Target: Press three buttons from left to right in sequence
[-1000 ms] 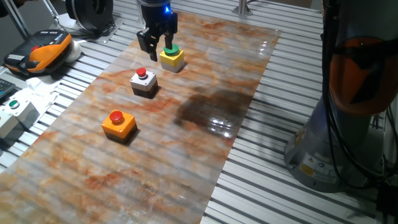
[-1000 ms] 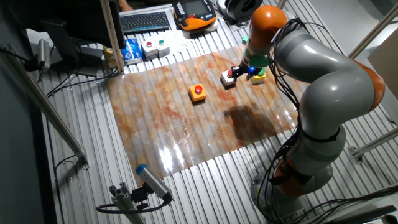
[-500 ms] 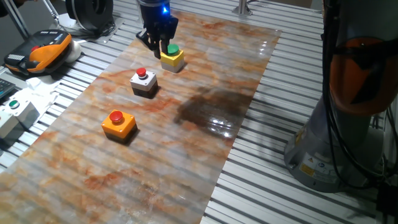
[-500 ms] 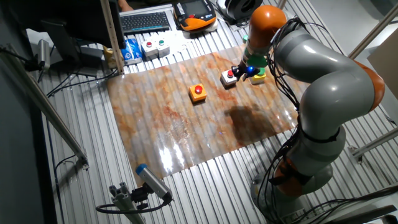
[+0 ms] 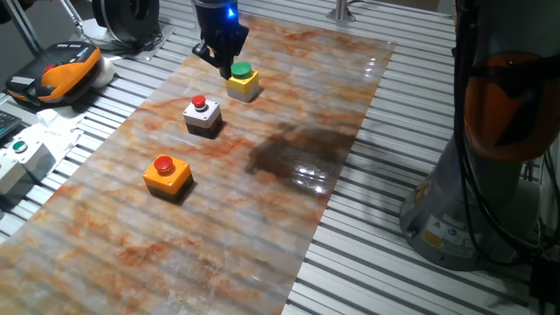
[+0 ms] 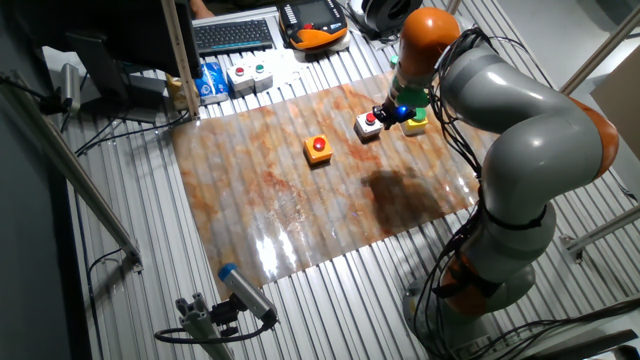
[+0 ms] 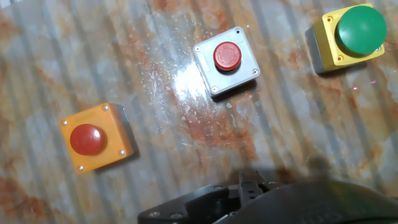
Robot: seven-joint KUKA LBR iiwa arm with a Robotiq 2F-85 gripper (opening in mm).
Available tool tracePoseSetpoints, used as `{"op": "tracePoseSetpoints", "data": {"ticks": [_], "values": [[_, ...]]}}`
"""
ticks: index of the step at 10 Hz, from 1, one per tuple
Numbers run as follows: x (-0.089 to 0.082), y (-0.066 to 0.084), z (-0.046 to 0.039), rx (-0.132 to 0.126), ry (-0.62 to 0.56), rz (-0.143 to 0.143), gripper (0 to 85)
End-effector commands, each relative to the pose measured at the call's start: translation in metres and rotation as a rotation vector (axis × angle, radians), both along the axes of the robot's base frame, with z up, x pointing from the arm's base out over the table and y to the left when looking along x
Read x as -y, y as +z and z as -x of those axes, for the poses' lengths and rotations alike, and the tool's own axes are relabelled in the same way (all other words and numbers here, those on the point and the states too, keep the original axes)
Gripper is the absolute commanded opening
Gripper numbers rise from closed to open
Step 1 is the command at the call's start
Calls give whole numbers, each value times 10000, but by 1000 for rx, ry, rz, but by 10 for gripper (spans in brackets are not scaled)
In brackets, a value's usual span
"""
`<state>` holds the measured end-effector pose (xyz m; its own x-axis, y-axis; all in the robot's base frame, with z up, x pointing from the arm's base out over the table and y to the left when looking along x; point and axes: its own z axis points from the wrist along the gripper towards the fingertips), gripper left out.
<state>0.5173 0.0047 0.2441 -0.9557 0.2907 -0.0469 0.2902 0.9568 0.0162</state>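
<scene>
Three button boxes stand on the marbled mat. The yellow box with green cap (image 5: 242,80) is farthest, the grey-white box with red cap (image 5: 202,115) is in the middle, and the orange box with red cap (image 5: 168,174) is nearest. My gripper (image 5: 219,59) hovers high above the mat, in front of the yellow box, touching nothing. The other fixed view shows the gripper (image 6: 386,114) between the grey-white box (image 6: 368,124) and the yellow box (image 6: 414,122). The hand view shows the orange box (image 7: 93,137), grey-white box (image 7: 226,60) and yellow box (image 7: 348,37) below, with the fingertips (image 7: 252,181) together at the bottom edge.
A white control box (image 5: 22,157) with a small green button sits off the mat at the left. An orange-black pendant (image 5: 59,74) lies beyond it. The robot's base (image 5: 490,157) stands to the right of the mat. A dark shadow falls on the mat.
My gripper has closed in the air, well above the boxes. The three boxes have not moved.
</scene>
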Motion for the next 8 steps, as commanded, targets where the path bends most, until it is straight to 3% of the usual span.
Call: {"op": "tracePoseSetpoints", "data": {"ticks": [1,4,5,6,8], "values": [[1,0,-1,0,0,-1,0],[57,15,-6,-1,8,-5,0],[131,36,-18,-2,9,-40,0],[205,47,-23,-2,15,-45,0],[252,32,-15,5,18,-30,0]]}}
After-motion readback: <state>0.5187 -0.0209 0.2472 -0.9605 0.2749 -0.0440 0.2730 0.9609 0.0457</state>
